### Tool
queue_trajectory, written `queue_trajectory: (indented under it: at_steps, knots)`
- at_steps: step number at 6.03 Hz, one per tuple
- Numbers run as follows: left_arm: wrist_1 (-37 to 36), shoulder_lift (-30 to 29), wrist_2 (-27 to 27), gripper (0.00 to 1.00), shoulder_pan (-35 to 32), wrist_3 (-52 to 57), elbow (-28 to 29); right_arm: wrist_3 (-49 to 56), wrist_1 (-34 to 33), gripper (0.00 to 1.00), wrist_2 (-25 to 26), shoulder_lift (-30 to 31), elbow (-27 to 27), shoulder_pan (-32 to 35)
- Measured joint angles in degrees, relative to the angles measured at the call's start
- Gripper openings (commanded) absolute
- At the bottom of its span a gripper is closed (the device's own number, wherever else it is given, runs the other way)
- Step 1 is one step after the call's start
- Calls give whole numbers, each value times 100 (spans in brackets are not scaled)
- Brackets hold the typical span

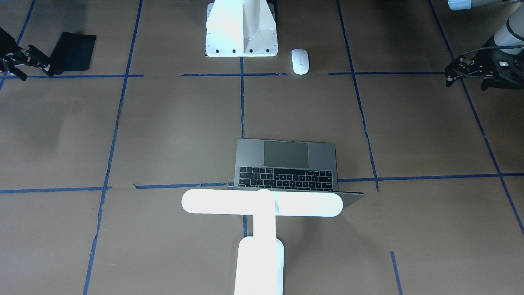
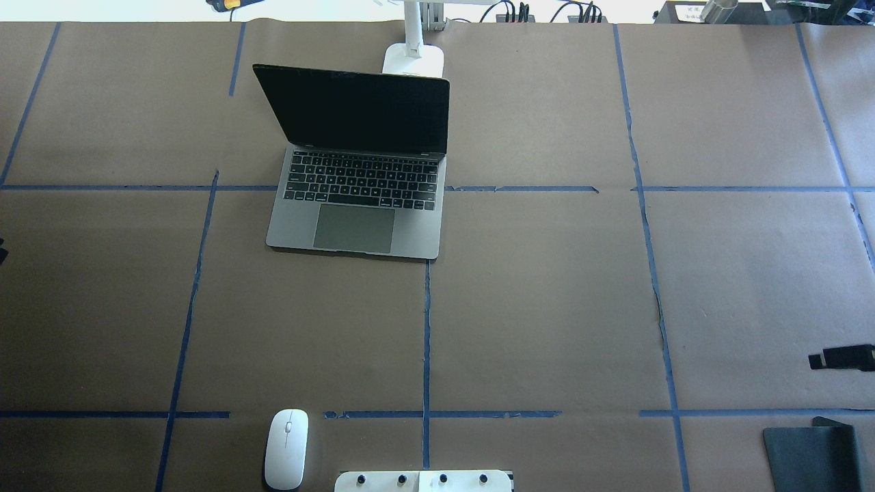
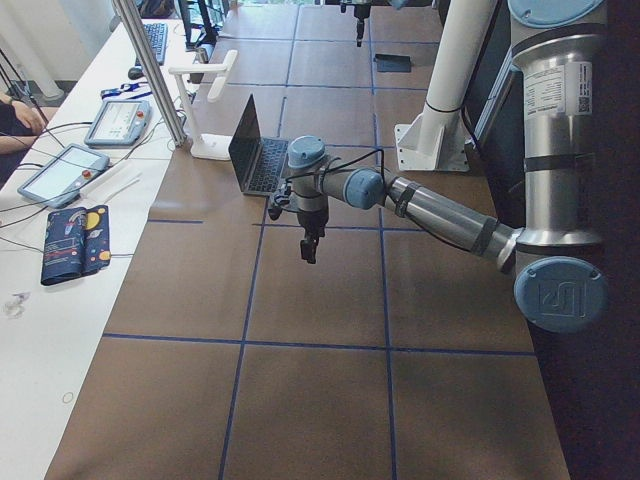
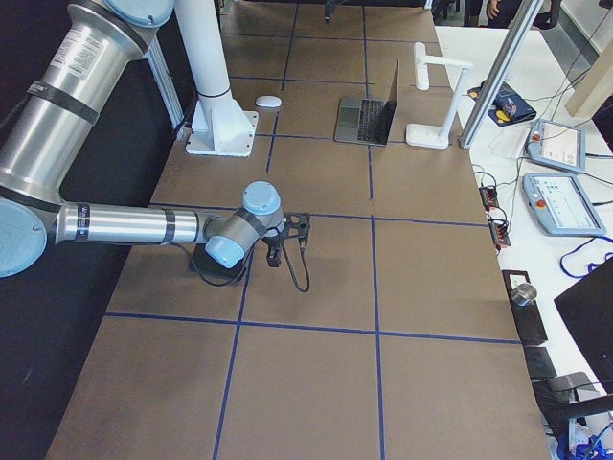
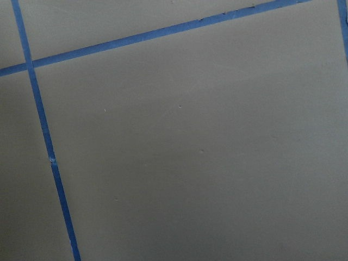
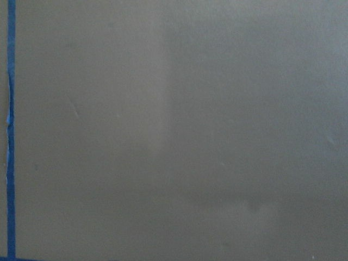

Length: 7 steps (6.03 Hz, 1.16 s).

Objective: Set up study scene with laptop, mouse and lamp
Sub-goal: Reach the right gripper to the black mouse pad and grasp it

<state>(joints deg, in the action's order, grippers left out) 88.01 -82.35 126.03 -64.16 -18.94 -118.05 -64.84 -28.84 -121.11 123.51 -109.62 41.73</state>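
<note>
Facing the robot, we see the left gripper [image 1: 466, 83] and right gripper [image 1: 35, 73] with fingers seemingly parted and empty. The mouse [image 1: 300, 61] lies well apart from both, nearer the left. In both wrist views no fingers show. We judge the mouse light, rigid and slick, best pinched across its narrow sides.

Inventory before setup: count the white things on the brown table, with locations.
3: the bolted pedestal at the robot's edge; the mouse beside it, robot's left; the lamp beyond the open laptop. None looks hidden.
</note>
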Motion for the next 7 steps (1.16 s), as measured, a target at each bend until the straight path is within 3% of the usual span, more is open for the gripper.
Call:
queue_trajectory:
  at_steps: [2,5,6,7]
  knots:
    - [555,174,4,100,9,-25,199,-544,811,100,387,596,77,-788]
    - [637,192,9,100,13,-31,231,-1218,1128,99,1397,663,473,-1974]
    - [638,192,9,100,11,-31,230,-1321,1185,94,1575,641,607,-2252]
    - [639,196,9,100,9,-31,230,-1364,1201,80,1637,634,681,-2415]
